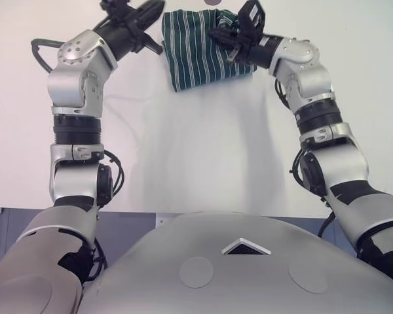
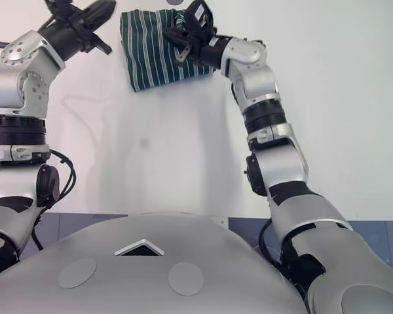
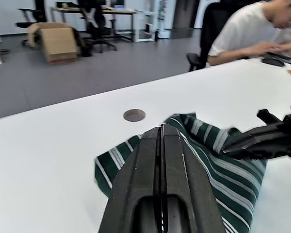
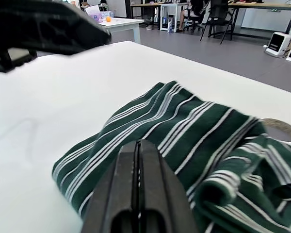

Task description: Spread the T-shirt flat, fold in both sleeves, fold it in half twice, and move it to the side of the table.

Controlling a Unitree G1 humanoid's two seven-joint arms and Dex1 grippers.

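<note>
Rumpled rectangular bundle of green, white-striped T-shirt [image 1: 193, 59] at 12 o'clock on the smooth white desk [image 1: 203, 150]. Left hand [image 3: 161, 128] clenched, empty, at its 9 o'clock; right hand [image 4: 138, 143] clenched atop its 3 o'clock side.

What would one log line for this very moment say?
shirt: folded, far on table | left gripper: shut, beside shirt | right gripper: shut, over shirt

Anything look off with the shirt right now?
Yes. The shirt is folded but untidy: the edge beside the right hand is bunched and curled up rather than flat, and it lies skewed on the table.
</note>
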